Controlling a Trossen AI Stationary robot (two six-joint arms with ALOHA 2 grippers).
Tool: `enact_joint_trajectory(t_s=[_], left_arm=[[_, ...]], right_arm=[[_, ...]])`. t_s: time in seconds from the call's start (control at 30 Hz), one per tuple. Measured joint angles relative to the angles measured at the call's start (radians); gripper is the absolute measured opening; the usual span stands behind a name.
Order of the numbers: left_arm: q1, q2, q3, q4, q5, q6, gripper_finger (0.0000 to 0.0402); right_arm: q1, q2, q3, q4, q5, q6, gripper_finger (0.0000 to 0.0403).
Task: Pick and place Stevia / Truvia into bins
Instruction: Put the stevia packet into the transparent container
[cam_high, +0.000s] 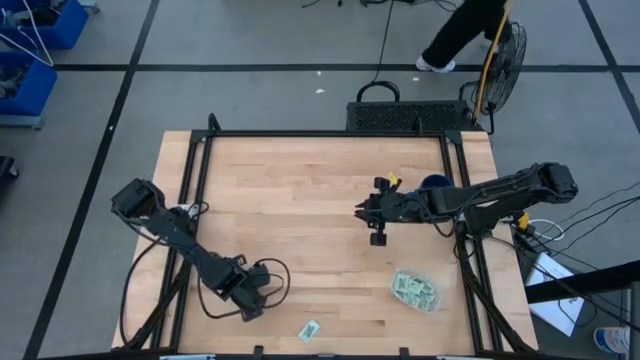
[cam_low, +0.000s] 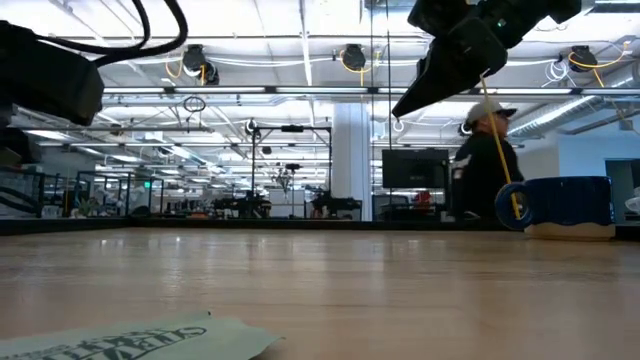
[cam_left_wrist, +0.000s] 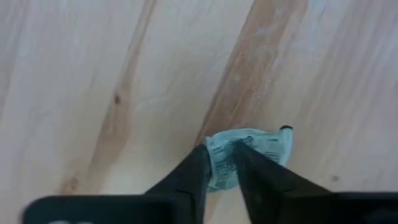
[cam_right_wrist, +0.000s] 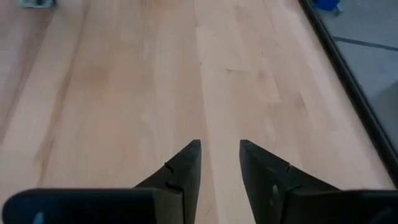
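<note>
Sachet (cam_left_wrist: 249, 152): we found it lying between the left claw's (cam_left_wrist: 221, 165) still parted fingers at lower left of the high view. Bin (cam_high: 415, 291), clear, holding sachets, sat at lower right of the surface (cam_high: 300, 200), well apart. One loose sachet (cam_high: 309, 330) lay between. Right claw (cam_right_wrist: 219, 158): slightly parted, empty, hovering mid-surface, nearer the bin.

We can't read the print on the sachet (cam_left_wrist: 249, 155) at the left tool (cam_left_wrist: 219, 163); its near end is hidden btw the fingers. In the low view another sachet (cam_low: 140, 340) is cut off by the bottom edge, text blurred. Bin (cam_high: 414, 291), below the right tool (cam_high: 378, 228) on the desk: we can't count sachets inside, too small.
</note>
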Motion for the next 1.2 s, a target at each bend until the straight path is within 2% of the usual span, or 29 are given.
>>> enact_joint_trajectory(t_s=[0.07,0.13,0.23,0.37,0.53,0.7,0.83,0.93,1.2], left_arm=[[0.018,0.0,0.003,-0.01,0.005,0.036,0.0061],[0.043,0.002,0.014,-0.011,0.001,0.082,0.0033],[0.093,0.004,0.024,-0.005,-0.033,0.159,0.001],[0.165,0.008,0.042,-0.012,-0.116,0.336,0.0028],[0.278,0.007,0.08,-0.009,-0.165,0.599,0.0044],[0.396,0.006,0.141,0.021,-0.161,0.831,0.0031],[0.475,0.005,0.19,0.019,-0.143,0.971,0.0014],[0.521,0.004,0.218,0.021,-0.133,1.055,0.0008],[0.594,0.004,0.239,0.101,-0.13,1.216,0.004]], right_arm=[[-0.005,0.001,0.0,0.005,-0.054,0.009,0.0106],[-0.02,0.023,-0.002,0.055,-0.173,0.058,0.0106],[-0.038,0.079,-0.053,0.256,-0.295,0.167,0.0106],[-0.059,0.203,-0.127,0.481,-0.458,0.202,0.0111],[-0.07,0.391,-0.158,0.785,-0.622,0.342,0.0138],[-0.072,0.552,-0.146,1.043,-0.648,0.392,0.0169],[-0.089,0.627,-0.132,1.14,-0.64,0.435,0.0185],[-0.097,0.659,-0.125,1.222,-0.56,0.444,0.0187],[-0.104,0.708,-0.086,1.274,-0.54,0.412,0.0185]])
